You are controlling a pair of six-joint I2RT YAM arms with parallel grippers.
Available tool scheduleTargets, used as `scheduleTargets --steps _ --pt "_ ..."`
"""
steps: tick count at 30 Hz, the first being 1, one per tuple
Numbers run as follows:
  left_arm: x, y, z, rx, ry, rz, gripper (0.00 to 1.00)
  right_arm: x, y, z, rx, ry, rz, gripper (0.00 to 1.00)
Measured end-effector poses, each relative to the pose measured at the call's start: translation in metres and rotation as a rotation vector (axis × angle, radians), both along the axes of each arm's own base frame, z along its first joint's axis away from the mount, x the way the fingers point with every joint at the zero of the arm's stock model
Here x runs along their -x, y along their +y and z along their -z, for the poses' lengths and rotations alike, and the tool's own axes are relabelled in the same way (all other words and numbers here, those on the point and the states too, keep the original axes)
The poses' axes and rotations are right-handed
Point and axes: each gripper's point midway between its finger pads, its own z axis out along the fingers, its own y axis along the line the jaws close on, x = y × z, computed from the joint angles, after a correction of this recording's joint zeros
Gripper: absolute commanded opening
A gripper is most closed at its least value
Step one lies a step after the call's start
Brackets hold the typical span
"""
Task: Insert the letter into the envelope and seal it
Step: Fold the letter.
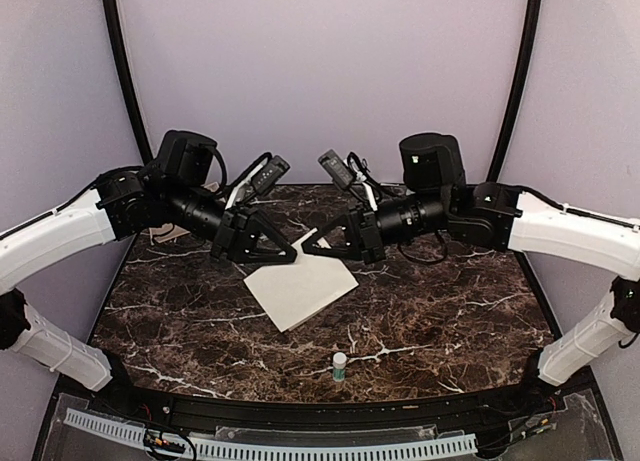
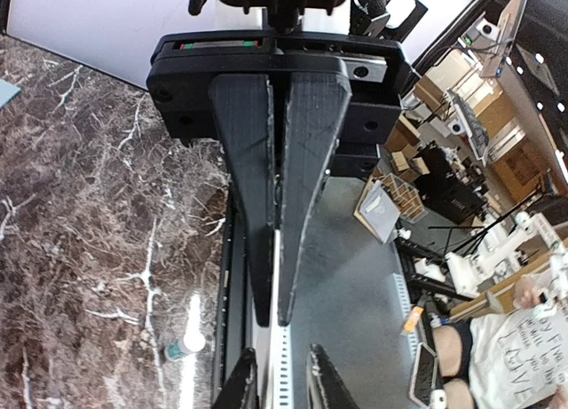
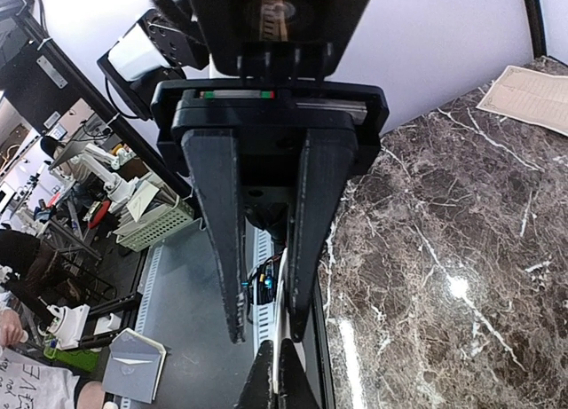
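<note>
The long white paper envelope [image 1: 300, 289] is held above the tabletop [image 1: 450, 311], its flap apparently open. The left hand [image 2: 272, 317] is nearly clenched on nothing visible, and the right hand [image 3: 266, 331] is closed. A tan creased sheet [image 3: 530, 94] lies apart and the small white glue stick [image 1: 340, 365] stands unused, so inserting and sealing seem still to do.

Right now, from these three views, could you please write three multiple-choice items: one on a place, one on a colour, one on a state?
1. The envelope is: A in the table's middle; B by the arm bases; C off the table.
2. The table is: A white; B dark marble; C green.
3. The glue stick: A lies flat; B is gripped; C stands upright.
Key: C, it is held in the air; B, brown with white veins; C, it stands on end, alone.
</note>
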Motion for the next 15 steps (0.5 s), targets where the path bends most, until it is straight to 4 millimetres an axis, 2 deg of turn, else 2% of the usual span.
scheduleTargets --steps 4,7,10,11,13,15 --pt "-0.002 0.001 0.004 -0.018 -0.007 -0.018 0.11 -0.002 -0.004 0.0 0.008 -0.005 0.025 0.0" --pt "-0.003 0.002 0.006 -0.028 -0.011 -0.027 0.01 -0.004 -0.007 -0.004 0.004 -0.013 0.042 0.0" --pt "-0.003 0.004 0.006 -0.031 -0.02 -0.031 0.0 -0.006 -0.01 -0.007 -0.002 -0.02 0.055 0.0" --pt "-0.003 0.004 0.006 -0.03 -0.025 -0.034 0.02 -0.006 -0.01 -0.006 -0.001 -0.021 0.058 0.0" --pt "-0.001 0.005 0.005 -0.028 -0.033 -0.033 0.18 -0.007 -0.01 -0.005 0.001 -0.022 0.063 0.0" --pt "-0.001 0.007 0.005 -0.033 -0.037 -0.038 0.21 -0.008 -0.012 -0.004 0.005 -0.021 0.071 0.0"
